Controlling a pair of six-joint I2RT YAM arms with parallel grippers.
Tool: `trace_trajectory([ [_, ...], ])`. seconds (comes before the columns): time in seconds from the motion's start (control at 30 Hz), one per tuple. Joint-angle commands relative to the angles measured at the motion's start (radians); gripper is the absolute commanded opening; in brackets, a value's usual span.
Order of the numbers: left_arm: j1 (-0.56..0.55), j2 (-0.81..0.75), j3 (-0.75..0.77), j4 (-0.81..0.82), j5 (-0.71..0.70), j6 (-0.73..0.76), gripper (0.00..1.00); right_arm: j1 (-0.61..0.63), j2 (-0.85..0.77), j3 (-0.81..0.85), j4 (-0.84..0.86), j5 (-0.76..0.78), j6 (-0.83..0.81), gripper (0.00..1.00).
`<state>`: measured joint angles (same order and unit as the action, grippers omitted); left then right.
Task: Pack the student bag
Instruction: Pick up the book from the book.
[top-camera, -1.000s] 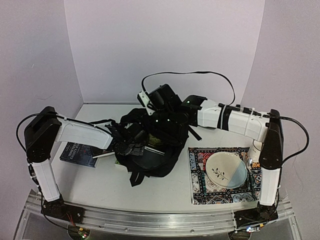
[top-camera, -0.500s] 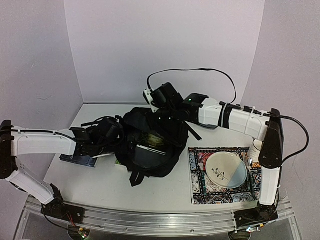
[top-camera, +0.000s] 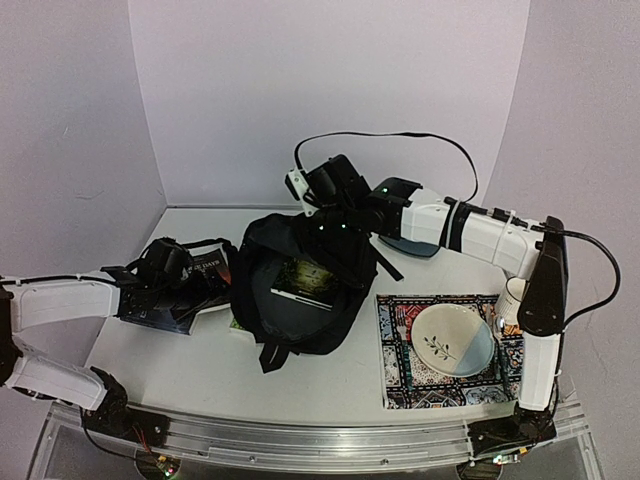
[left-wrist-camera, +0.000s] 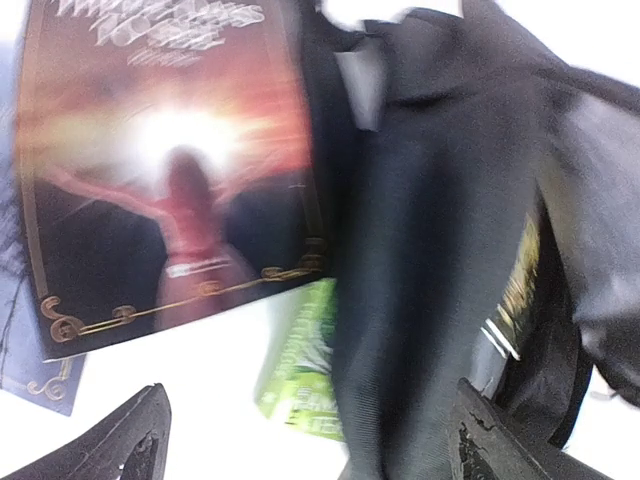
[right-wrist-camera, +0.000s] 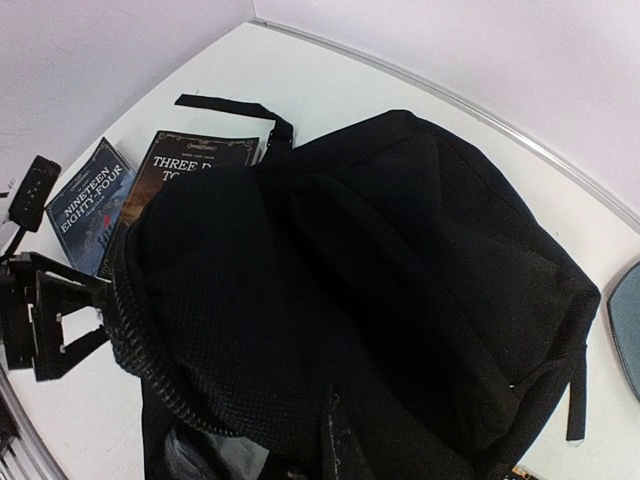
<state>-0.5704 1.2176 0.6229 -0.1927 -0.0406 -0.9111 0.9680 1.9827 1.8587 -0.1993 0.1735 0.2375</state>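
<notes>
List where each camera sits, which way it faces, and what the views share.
Top external: above and behind the bases, looking down on the table, student bag and plate; both arms, left gripper and right gripper show.
Left wrist: low beside the bag, facing it and a gold-bordered book; its open fingertips show.
Right wrist: over the bag, looking down; own fingers hard to make out, left gripper visible.
Shared: all three see the bag; both wrist views see the gold-bordered book.

Left arm (top-camera: 70, 300) stretched low over the surface, reaching rightward; left gripper (left-wrist-camera: 310, 438) jaws spread wide. Right arm (top-camera: 470, 232) extended leftward; right gripper (top-camera: 322, 220) jaws closed, tips hidden.
</notes>
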Motion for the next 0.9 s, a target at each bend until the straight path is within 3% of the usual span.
trace_trajectory([
  [0.0, 0.081, -0.026, -0.048, 0.102, 0.154, -0.146, 0.96, 0.003, -0.030, 0.033, 0.026, -0.022, 0.006, 0.00],
  [0.23, 0.093, -0.056, -0.153, 0.169, 0.137, -0.419, 0.93, 0.002, -0.039, 0.021, 0.027, -0.029, 0.008, 0.00],
  [0.53, 0.093, 0.012, -0.202, 0.357, 0.003, -0.623, 0.88, 0.003, -0.045, 0.012, 0.036, -0.036, 0.007, 0.00],
  [0.87, 0.093, 0.180, -0.167, 0.417, -0.089, -0.762, 0.79, 0.004, -0.050, 0.017, 0.040, -0.043, 0.004, 0.00],
])
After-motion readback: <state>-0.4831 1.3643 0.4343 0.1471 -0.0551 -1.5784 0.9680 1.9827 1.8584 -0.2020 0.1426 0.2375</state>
